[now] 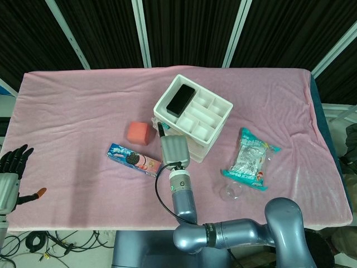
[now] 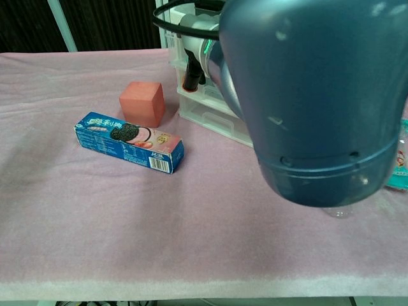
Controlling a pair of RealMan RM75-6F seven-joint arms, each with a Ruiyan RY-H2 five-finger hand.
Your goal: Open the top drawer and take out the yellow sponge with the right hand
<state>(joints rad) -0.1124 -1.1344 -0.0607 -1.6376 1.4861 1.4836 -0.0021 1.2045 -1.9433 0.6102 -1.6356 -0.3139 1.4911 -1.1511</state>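
The white drawer unit point(image 1: 208, 138) stands mid-table with a black phone point(image 1: 181, 100) in its top tray. Its stacked clear drawers point(image 2: 213, 116) show at the front in the chest view, and I cannot tell whether the top one is pulled out. My right hand point(image 1: 174, 151) is against the unit's front left corner. A dark finger with an orange tip point(image 2: 190, 71) reaches the drawer fronts. How the fingers lie is hidden by the hand's back and the forearm point(image 2: 319, 95). No yellow sponge shows. My left hand point(image 1: 11, 170) hovers over the table's left front part, fingers spread and empty.
A pink foam cube point(image 1: 138, 133) and a blue cookie box point(image 1: 134, 160) lie left of the right hand. A snack bag point(image 1: 250, 159) and a clear plastic piece point(image 1: 231, 192) lie right of the drawer unit. Pink cloth point(image 1: 83, 111) covers the table.
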